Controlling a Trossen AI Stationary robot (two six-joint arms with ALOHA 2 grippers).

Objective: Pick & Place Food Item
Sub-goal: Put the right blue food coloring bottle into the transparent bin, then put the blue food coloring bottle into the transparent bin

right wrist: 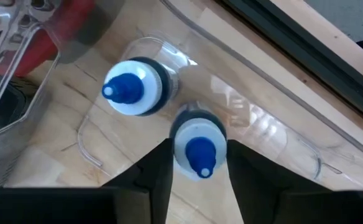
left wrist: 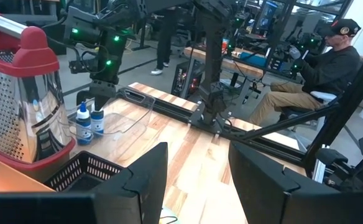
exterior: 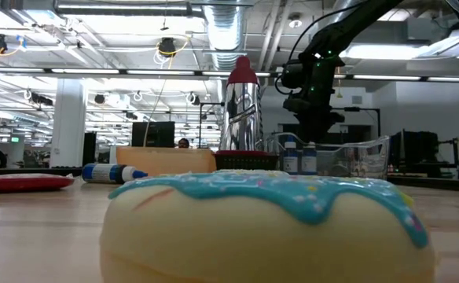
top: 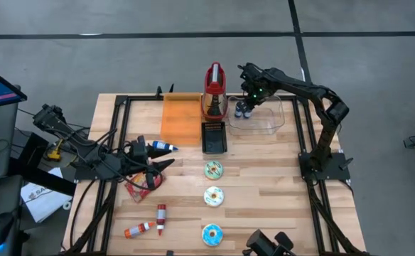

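Note:
The food item, a flat red packet (top: 135, 189) (exterior: 21, 182), lies on the table near its left edge, partly under my left arm. My left gripper (top: 163, 165) (left wrist: 197, 168) hangs above the table just right of the packet, open, pointing level, with nothing between its fingers. At the far right, two small blue-capped bottles (right wrist: 132, 87) (right wrist: 197, 146) stand upright in a clear tray (top: 268, 117). My right gripper (top: 244, 99) (right wrist: 199, 168) points down over them, open, its fingers on either side of the nearer bottle. My right gripper comes from above, pointing down, with one finger (right wrist: 160, 171) on each side of the nearer bottle's white shoulder (right wrist: 180, 138). The bottle stands upright on the tray's floor. I cannot tell whether the fingers touch it.
A red-topped grater (top: 214, 92), an orange board (top: 181, 117) and a black basket (top: 214, 136) stand at the far middle. Three doughnuts (top: 213, 195) line the middle. A blue-capped tube (top: 161, 147) and two red-and-white tubes (top: 160, 217) lie at left. A person (left wrist: 318, 68) sits beyond the table.

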